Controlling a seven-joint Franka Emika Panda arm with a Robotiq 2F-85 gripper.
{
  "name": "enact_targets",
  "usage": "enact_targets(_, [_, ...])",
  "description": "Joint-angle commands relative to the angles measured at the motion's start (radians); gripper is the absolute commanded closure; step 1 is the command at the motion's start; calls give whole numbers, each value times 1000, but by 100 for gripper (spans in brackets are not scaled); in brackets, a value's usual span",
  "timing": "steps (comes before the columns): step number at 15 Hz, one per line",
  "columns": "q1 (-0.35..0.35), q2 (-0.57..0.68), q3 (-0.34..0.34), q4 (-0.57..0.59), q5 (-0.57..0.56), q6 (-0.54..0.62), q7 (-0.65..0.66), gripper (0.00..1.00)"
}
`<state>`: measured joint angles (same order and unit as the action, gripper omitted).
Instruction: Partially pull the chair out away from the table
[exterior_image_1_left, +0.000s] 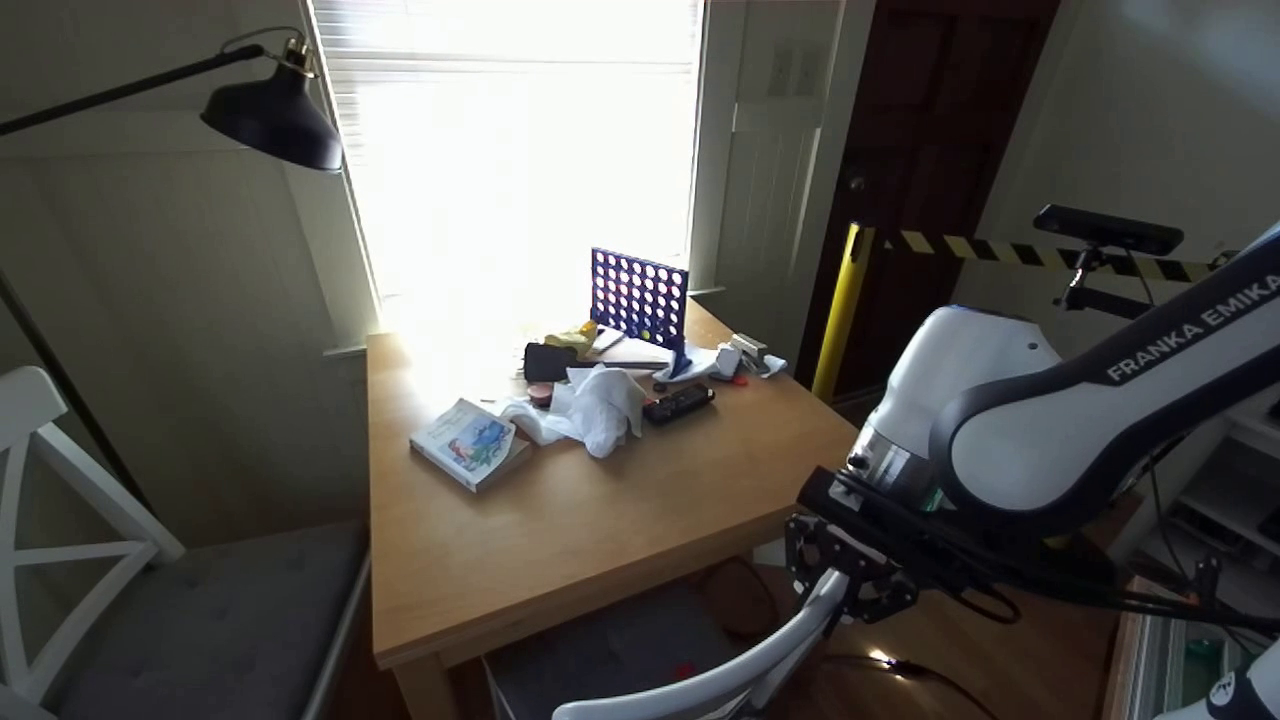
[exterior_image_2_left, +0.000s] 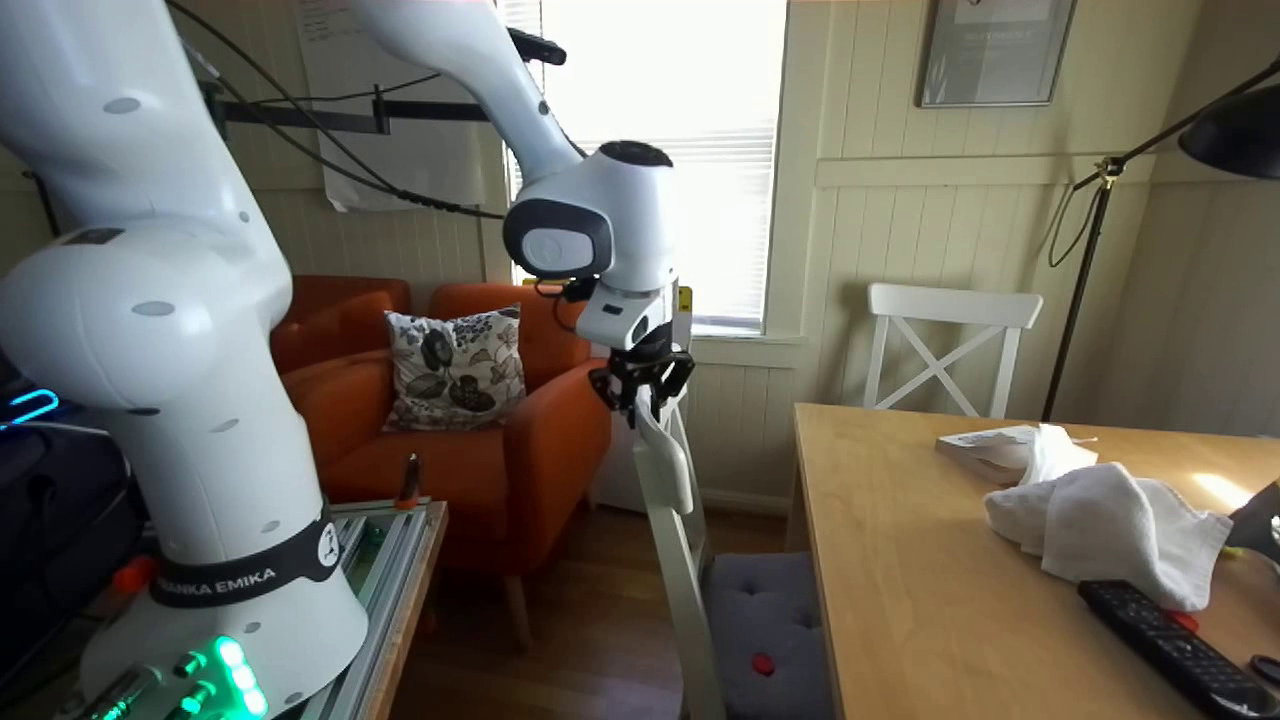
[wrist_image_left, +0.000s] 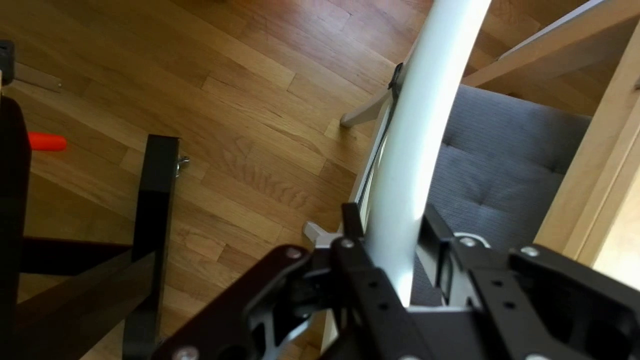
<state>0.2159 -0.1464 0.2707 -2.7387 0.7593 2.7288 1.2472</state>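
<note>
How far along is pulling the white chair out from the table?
Done: the gripper is positioned at the chair's top rail. In hand: it appears closed on that rail. Left, probably: outward pulling, then release; the edge of the table hides part of the seat cushion. This moment alone cannot show movement.

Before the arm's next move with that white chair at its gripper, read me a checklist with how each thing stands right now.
1. Gripper around the chair's top rail: ok, fingers on either side in the wrist view.
2. Grip firm enough to pull: cannot tell, contact at both fingers is unclear.
3. Seat cushion partly under the table: ok, so there is likely travel left for a partial pull.
4. Nothing lying on the cushion: not ok, a small red object lies there.
5. Path away from the table: cannot tell, a black frame stands on that side, its clearance unclear.
</note>
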Motion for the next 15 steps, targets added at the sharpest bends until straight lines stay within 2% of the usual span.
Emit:
enact_targets(1, [36, -106, -1, -24, -12, -185, -26, 92])
enact_targets(15, [35, -155, -26, -3, 5, -367, -16, 92])
